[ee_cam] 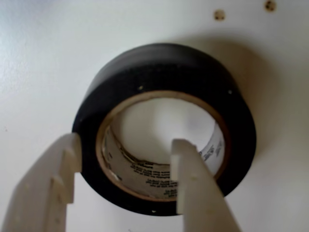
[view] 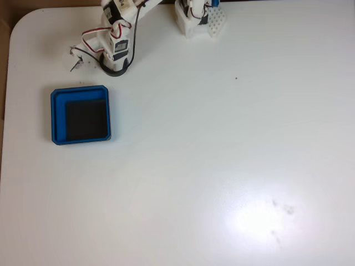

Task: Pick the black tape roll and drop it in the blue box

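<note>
Two pale fingers (ee_cam: 193, 188) straddle the near wall of the black tape roll (ee_cam: 164, 72) in the wrist view: one outside at about 8 o'clock, one inside the core at 5 o'clock. The gripper (ee_cam: 128, 169) is spread around that wall, the inner finger still well clear of it; it isn't squeezing yet. The roll lies flat on the white table (view: 222, 166). The lift and the drop are still to come; the blue box (view: 54, 116) sits empty in the fixed view, where the arm (view: 113, 39) hides part of the roll.
</note>
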`<action>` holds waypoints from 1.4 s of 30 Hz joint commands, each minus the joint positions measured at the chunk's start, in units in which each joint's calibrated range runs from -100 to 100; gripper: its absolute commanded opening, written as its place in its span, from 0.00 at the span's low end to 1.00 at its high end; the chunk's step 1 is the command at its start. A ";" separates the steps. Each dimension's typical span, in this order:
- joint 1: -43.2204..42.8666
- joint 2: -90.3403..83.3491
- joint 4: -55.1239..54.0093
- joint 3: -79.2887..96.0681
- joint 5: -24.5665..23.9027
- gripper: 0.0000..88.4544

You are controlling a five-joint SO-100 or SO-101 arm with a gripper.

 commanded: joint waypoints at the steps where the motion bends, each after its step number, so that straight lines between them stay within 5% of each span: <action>1: -0.18 -0.31 -0.34 -2.81 0.11 0.19; 42: -2.52 4.63 0.24 -2.09 0.11 0.19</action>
